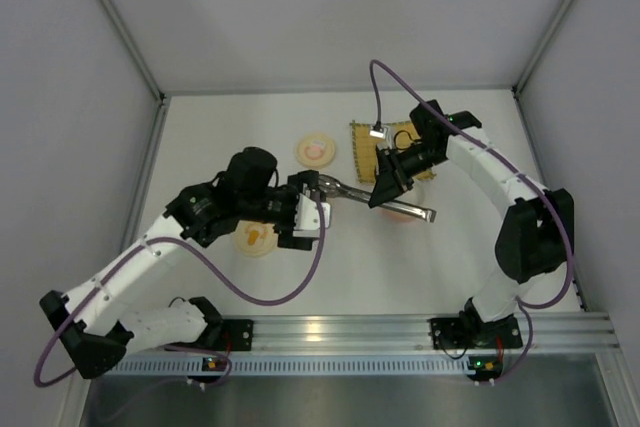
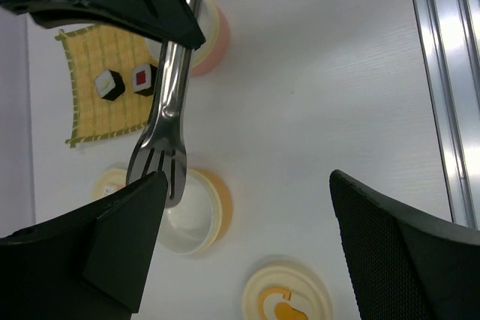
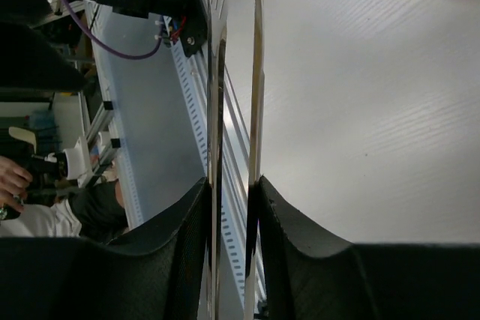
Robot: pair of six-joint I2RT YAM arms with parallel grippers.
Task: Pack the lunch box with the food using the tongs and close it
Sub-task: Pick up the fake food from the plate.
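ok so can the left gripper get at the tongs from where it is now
Probably yes. The left gripper is open, and the forked tip of the tongs sits right by one of its fingers with nothing between. The right gripper grips the tongs further up, leaving that tip free.

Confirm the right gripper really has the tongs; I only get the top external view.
Observer: Yes. The right wrist view shows both arms of the tongs pinched together by the right gripper.
Operator: Find the food for me.
Observer: The left wrist view shows two pieces of food side by side on the yellow mat.
Operator: Check the left gripper.
Observer: The left gripper is open; the tongs' slotted tip sits beside one of its jaws, ungripped.
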